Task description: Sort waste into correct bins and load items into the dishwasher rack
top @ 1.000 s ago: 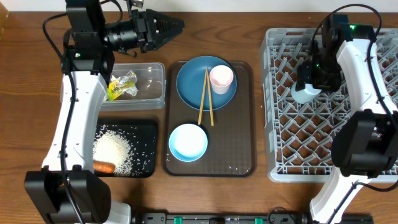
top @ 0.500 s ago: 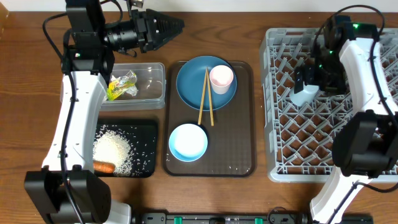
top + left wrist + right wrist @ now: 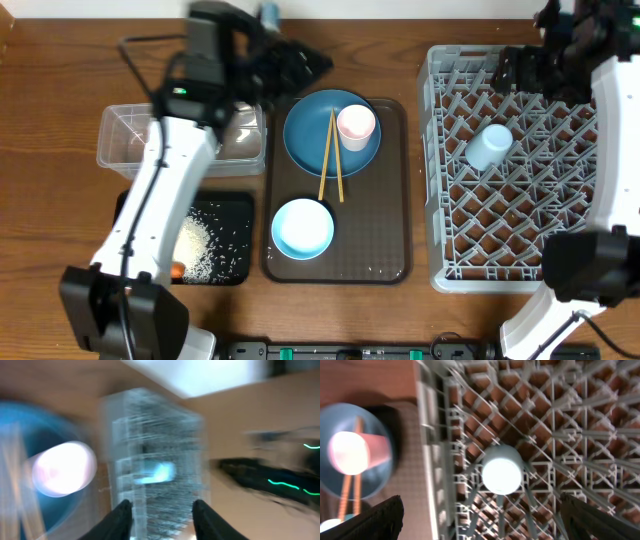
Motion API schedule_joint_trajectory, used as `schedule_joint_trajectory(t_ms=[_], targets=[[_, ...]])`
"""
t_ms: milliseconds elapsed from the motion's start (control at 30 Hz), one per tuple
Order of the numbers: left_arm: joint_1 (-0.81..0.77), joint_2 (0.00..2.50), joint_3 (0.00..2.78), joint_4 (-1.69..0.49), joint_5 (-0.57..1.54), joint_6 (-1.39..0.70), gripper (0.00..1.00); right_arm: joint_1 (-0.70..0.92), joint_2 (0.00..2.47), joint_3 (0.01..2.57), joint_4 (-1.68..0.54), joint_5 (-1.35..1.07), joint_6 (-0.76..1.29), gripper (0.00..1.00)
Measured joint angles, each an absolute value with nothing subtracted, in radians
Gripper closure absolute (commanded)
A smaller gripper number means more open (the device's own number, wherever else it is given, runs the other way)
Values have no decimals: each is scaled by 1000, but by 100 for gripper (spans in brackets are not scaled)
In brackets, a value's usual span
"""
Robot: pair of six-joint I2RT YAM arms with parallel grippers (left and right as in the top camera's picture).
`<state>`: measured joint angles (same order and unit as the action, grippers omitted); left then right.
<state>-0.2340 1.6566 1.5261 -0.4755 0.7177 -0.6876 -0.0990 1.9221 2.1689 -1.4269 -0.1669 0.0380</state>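
Overhead, the grey dishwasher rack [image 3: 520,250] fills the right side, and the brown serving tray [image 3: 380,220] lies beside it. On the tray sit the blue plate [image 3: 305,135] and, nearer me, the bowl [image 3: 302,228]. The right gripper [image 3: 485,527] is spread wide and empty above the rack. The left gripper [image 3: 162,520], blurred, is parted and holds nothing. The light-blue cup [image 3: 490,146] rests among the rack's pegs. The pink cup [image 3: 356,126] and the chopsticks [image 3: 330,165] are on the plate.

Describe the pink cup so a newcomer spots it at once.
Find the brown tray in the middle of the table, then the blue plate at its far end. The pink cup stands on the plate's right side, beside the chopsticks; it is the only pink thing, and the other cup lies in the rack.
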Motion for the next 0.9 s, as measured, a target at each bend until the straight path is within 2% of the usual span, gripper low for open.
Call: schedule_joint_trajectory(t_ms=[67,167,367,467,567,900], targets=[[-292,1661,1526,-544,548,-633,46,-99,1907,2175,-1426,-182,38,1],[-367,1668,1525,-567,345,-542,46,-99,1903,2177,-1428,-194,38,1],[-462,1713,1525,-566,113,-445,45,-99,1906,2177,-1431,-205,42,1],[-481,1778,1525,-564,55,-434,45,-99,1906,2177,-1433,-207,42,1],[-482,1847,1525,-565,31,-426,51,-99,1906,2177,-1439,-208,42,1],[-480,1899,1525,-556,86,-419,51,-99,1906,2177,-1446,-210,43,1]])
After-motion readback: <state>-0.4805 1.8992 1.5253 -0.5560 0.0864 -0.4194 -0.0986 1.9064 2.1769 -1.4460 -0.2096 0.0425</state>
